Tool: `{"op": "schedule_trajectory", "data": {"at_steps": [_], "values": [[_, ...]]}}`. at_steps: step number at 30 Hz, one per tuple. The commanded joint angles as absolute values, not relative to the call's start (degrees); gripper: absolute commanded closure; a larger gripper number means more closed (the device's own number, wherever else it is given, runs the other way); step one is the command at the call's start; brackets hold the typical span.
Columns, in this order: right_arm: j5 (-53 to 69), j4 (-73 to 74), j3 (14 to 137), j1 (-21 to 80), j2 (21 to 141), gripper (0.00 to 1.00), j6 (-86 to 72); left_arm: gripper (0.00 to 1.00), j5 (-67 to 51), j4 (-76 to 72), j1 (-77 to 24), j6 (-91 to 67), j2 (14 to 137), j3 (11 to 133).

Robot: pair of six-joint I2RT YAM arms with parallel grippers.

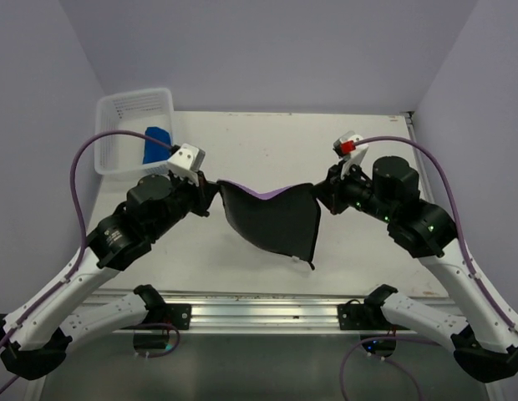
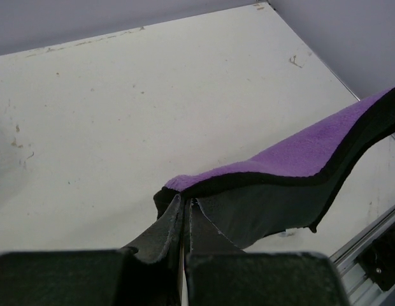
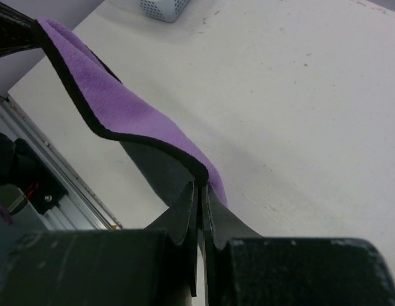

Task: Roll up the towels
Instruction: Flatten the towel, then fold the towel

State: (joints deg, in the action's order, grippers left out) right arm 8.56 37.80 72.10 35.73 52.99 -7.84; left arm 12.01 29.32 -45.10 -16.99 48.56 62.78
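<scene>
- The soft purple towel, black-hemmed with a dark grey underside: whether it is one cloth or two laid together cannot be told.
- Its corners, nipped in the left pincer and the right pincer, are hidden between the pressed-together jaws.
- In the left wrist view the purple towel runs off the right edge; in the right wrist view, it ends at the left pincer near the top left corner.
- The bright blue cloth towel in the white plastic mesh basket is partly covered by a purple cable.
- The right wrist view catches only a corner of that basket, cut by the top edge.
</scene>
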Motion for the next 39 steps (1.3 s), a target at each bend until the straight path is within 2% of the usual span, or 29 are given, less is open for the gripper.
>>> {"op": "schedule_trajectory", "data": {"at_steps": [1, 8, 12, 18, 24, 29, 39], "values": [[5.2, 38.2, 69.1, 35.9, 53.3, 1.0, -11.2, 1.0, 10.6, 30.2, -44.8, -18.9, 49.1, 60.6], [-3.7, 33.0, 65.7, 35.9, 59.8, 1.0, -11.1, 1.0, 17.6, 22.4, -44.2, -16.0, 57.5, 55.3], [-8.3, 25.2, 61.2, 34.1, 63.5, 1.0, -9.8, 1.0, 10.0, 13.2, -37.9, -15.5, 63.5, 52.6], [-3.5, 14.7, 57.4, 28.0, 70.9, 1.0, -8.4, 1.0, 2.2, 3.4, -28.9, -14.9, 74.8, 54.0], [-0.5, 11.3, 57.0, 27.2, 74.5, 1.0, -3.0, 1.0, -1.8, -4.0, -27.3, -14.0, 82.2, 55.1], [-0.4, 11.3, 53.8, 27.2, 73.1, 1.0, -1.9, 1.0, -3.3, -10.4, -27.3, -16.2, 79.5, 48.4], [4.2, 13.1, 43.6, 28.6, 65.3, 1.0, -5.3, 1.0, -3.3, -10.5, -28.0, -17.6, 72.3, 36.7]]}}
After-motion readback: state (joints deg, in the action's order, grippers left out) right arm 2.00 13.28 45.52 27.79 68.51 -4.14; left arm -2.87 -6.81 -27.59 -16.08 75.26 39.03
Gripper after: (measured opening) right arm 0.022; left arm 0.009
